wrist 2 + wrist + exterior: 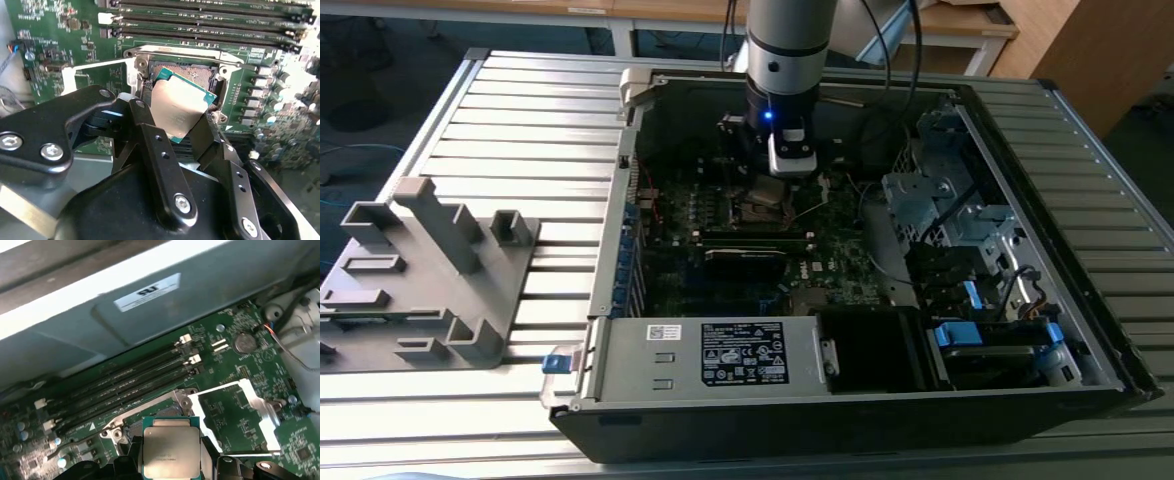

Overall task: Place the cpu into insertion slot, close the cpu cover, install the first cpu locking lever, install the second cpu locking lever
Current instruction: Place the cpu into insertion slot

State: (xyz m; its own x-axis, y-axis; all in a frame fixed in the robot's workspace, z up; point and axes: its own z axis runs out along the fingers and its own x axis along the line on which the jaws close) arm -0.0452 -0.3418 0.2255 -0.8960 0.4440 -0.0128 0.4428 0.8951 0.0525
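Gripper [172,122] is clamped on the cpu [182,105], with one black finger [150,145] on each side edge. The cpu's grey-brown metal top faces the camera in both wrist views [171,451]. It is held tilted just above the open socket [192,72] and is not lying flat in it; cannot tell if a corner touches. The cpu cover [100,63] is swung open and lies beside the socket as a thin silvery frame with green board showing through its window [220,388]. Past the socket run black memory slots [200,20] on the green motherboard [55,30]. In the exterior view the arm [787,50] reaches down into the open computer case [607,260], which lies on a ribbed metal table [520,110]. A grey plastic fixture [427,270] sits well apart, at the exterior view's left.
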